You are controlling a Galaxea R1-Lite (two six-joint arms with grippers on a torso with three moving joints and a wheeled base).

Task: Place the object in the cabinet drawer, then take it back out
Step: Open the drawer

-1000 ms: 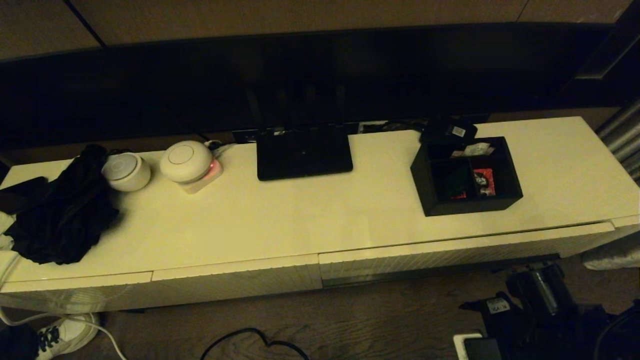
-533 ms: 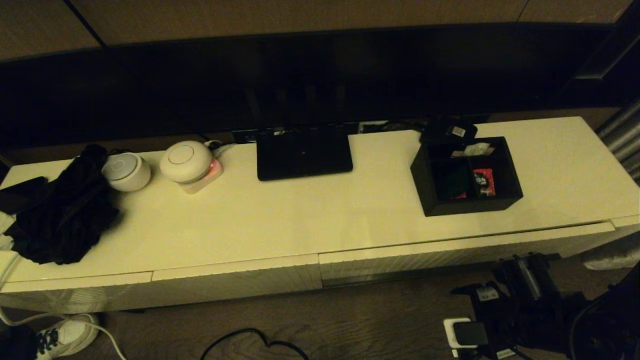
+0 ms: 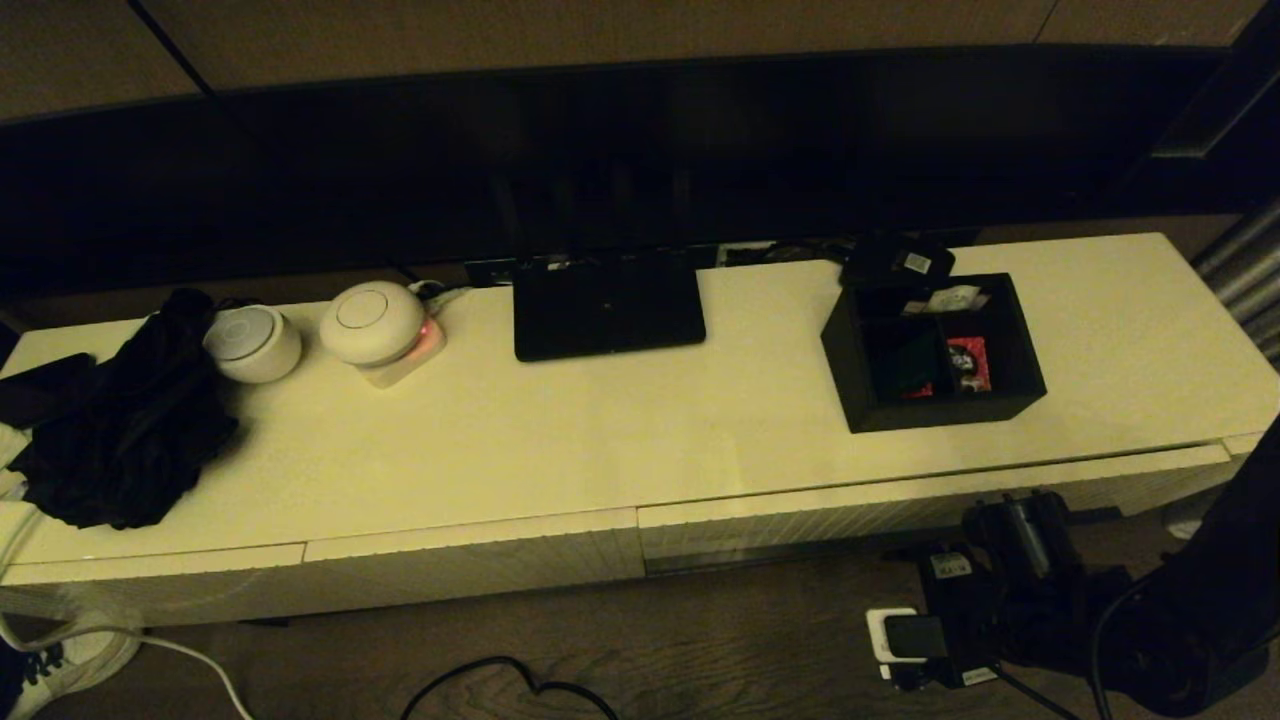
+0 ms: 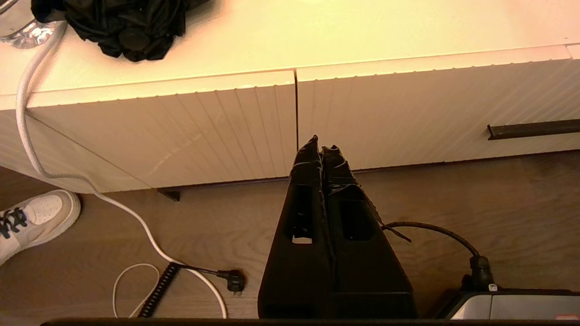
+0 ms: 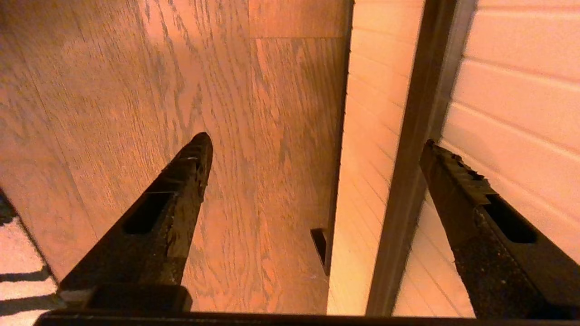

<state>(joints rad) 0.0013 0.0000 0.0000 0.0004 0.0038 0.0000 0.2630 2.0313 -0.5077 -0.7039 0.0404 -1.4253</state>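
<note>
- Head view is showing the organiser box (image 3: 933, 350) sitting on the cabinet top (image 3: 600, 430), toward its right end, above the cabinet drawer (image 3: 930, 500), which is sitting closed.
- Right gripper (image 5: 317, 149) is hovering low beside the drawer front, near the dark gap under it, its fingers spread wide and holding nothing.
- Left gripper (image 4: 322, 147) is hanging before the ribbed front panels (image 4: 181, 131), fingers pressed together, empty.

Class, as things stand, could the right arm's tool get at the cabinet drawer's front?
Probably yes: the right tool hangs open, low before the drawer front, one finger on each side of its dark strip, nothing between them.
</note>
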